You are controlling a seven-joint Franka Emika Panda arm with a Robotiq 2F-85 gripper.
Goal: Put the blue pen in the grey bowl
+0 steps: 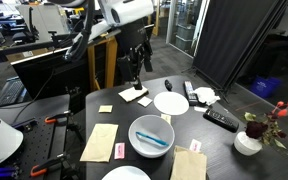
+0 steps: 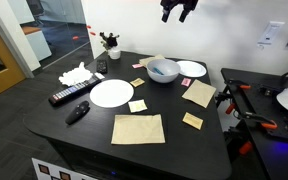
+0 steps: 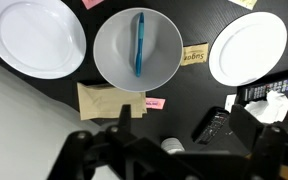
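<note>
Wrist view: blue pen [image 3: 138, 42] lies inside grey bowl [image 3: 166, 55].
My gripper [image 3: 166, 122] hangs open and empty above the bench [image 2: 94, 125].

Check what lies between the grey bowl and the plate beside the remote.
A small tan packet lies between the grey bowl and that plate; the wrist view shows it.

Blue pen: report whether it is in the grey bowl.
In: the blue pen lies wholly inside the rim of the grey bowl, in the wrist view.
</note>
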